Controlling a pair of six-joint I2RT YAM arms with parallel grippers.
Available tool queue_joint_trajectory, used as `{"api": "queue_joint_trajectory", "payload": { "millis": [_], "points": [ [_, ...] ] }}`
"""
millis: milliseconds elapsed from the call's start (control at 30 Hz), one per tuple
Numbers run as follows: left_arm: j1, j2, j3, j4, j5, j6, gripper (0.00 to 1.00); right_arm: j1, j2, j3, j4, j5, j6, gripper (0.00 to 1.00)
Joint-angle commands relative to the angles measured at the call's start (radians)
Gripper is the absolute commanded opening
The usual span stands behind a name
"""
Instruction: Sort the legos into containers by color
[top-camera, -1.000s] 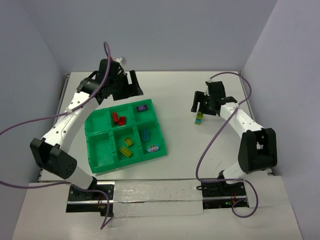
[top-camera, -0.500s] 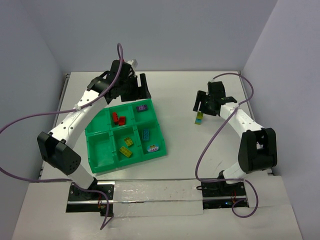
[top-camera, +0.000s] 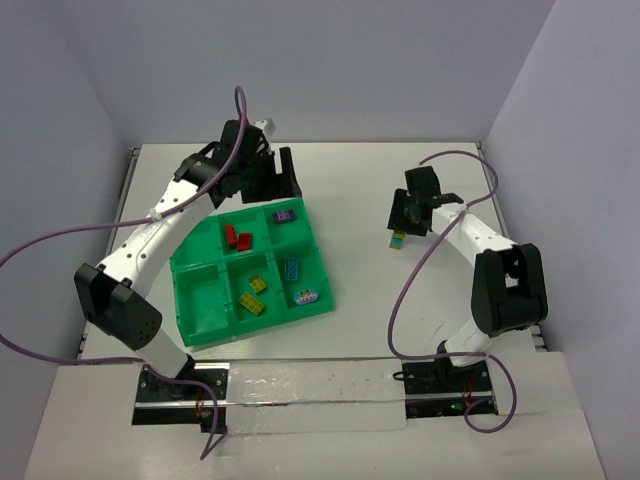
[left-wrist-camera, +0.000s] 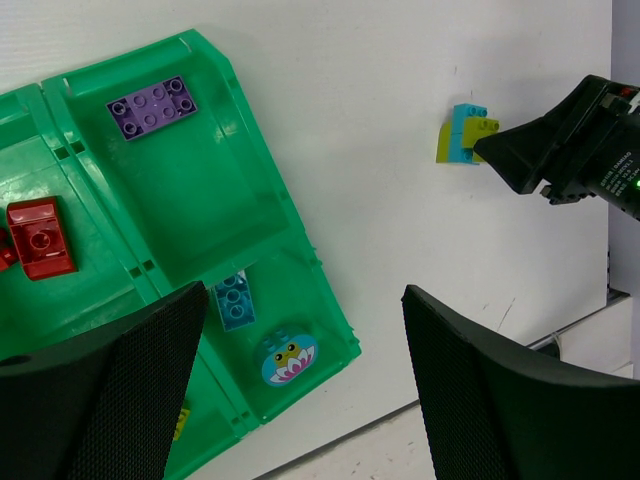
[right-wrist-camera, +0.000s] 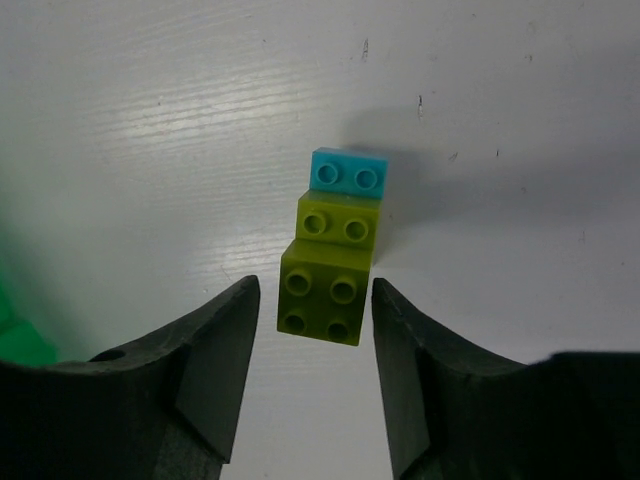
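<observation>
The green tray (top-camera: 202, 300) lies left of centre. Its compartments hold red bricks (top-camera: 237, 237), a purple brick (top-camera: 286, 214), a light blue brick (top-camera: 292, 268), yellow-green bricks (top-camera: 256, 292) and a round blue lotus piece (top-camera: 305, 296). A stack of yellow-green and light blue bricks (top-camera: 398, 240) stands on the table at the right. My right gripper (top-camera: 402, 222) is open just above it; in the right wrist view the fingers (right-wrist-camera: 225, 350) flank the near end of the stack (right-wrist-camera: 335, 250) without touching. My left gripper (top-camera: 280, 178) is open and empty above the tray's far right corner.
The left wrist view shows the tray's right side (left-wrist-camera: 270, 190), the purple brick (left-wrist-camera: 152, 105), a red brick (left-wrist-camera: 38, 237), the stack (left-wrist-camera: 462, 134) and the right gripper (left-wrist-camera: 570, 140). Grey walls enclose the white table (top-camera: 350, 180) on three sides.
My left arm swung right over the tray's far corner, then stayed. My right gripper lowered slightly over the brick stack.
</observation>
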Motion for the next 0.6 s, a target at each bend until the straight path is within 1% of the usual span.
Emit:
{"api": "queue_joint_trajectory", "payload": {
  "millis": [0,33,100,133,167,200,233,267,367,467,500,567],
  "points": [
    [-0.005,-0.018,0.020,-0.004,-0.012,0.015,0.86,0.015,0.018,0.022,0.007,0.042,0.002,0.54],
    [-0.005,-0.018,0.021,-0.004,-0.013,0.016,0.86,0.017,0.020,0.021,0.008,0.043,0.003,0.52],
    [-0.005,-0.019,0.024,-0.006,-0.014,0.016,0.86,0.019,0.023,0.022,0.005,0.045,0.003,0.43],
    [-0.005,-0.019,0.024,-0.006,-0.015,0.016,0.86,0.019,0.023,0.024,0.005,0.045,0.003,0.43],
    [-0.005,-0.017,0.026,-0.008,-0.013,0.016,0.86,0.020,0.018,0.026,0.001,0.047,0.001,0.26],
    [-0.005,-0.016,0.027,-0.010,-0.012,0.018,0.86,0.021,0.011,0.028,-0.001,0.048,0.000,0.23],
    [-0.005,-0.015,0.028,-0.010,-0.012,0.018,0.86,0.022,-0.007,0.029,-0.006,0.046,-0.001,0.10],
    [-0.005,-0.013,0.031,-0.010,-0.006,0.018,0.86,0.022,-0.022,0.033,-0.011,0.044,-0.004,0.01],
    [-0.005,-0.009,0.035,-0.005,0.023,0.022,0.86,0.024,-0.089,0.038,-0.016,-0.012,-0.024,0.00],
    [-0.002,-0.014,0.033,0.010,0.078,0.018,0.86,0.022,-0.183,0.019,0.032,-0.156,-0.045,0.00],
    [0.004,-0.030,0.012,0.044,0.101,0.008,0.86,0.022,-0.238,0.001,0.075,-0.247,-0.050,0.00],
    [0.023,-0.064,-0.027,0.106,0.158,0.001,0.86,0.021,-0.287,-0.019,0.123,-0.345,-0.044,0.00]
  ]
}}
